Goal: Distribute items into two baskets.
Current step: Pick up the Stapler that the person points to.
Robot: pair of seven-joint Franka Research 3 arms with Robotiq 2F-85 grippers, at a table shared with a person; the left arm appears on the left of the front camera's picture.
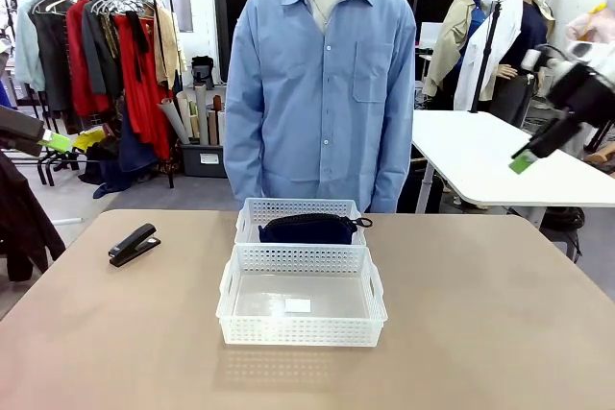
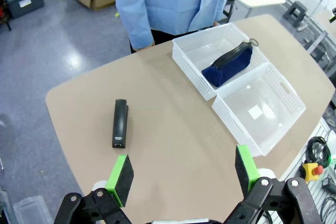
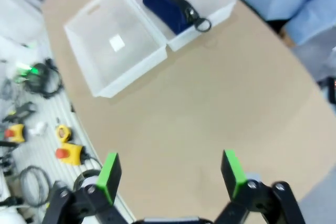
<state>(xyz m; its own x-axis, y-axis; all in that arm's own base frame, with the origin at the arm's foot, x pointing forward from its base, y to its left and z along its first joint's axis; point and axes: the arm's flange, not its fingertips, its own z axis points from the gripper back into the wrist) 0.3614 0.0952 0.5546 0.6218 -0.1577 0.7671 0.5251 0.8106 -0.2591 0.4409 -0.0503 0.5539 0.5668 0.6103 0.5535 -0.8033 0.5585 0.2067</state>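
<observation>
Front view: the navy pouch [image 1: 309, 229] lies in the far basket [image 1: 252, 210], which touches the near basket [image 1: 300, 333] bearing a white label [image 1: 298, 305]. The black stapler [image 1: 134, 244] rests on the desk [image 1: 480, 314], left of both baskets.

Left wrist view: the left gripper [image 2: 182, 174] hangs above the desk, jaws wide apart, holding nothing; the stapler lies beyond it.

Right wrist view: the right gripper [image 3: 170, 173] hangs above the desk, jaws wide apart, holding nothing; the baskets lie beyond it.

Navy pouch [image 1: 307, 229] lies in far basket [image 1: 252, 210] — stapler [image 1: 134, 244] outside both.
</observation>
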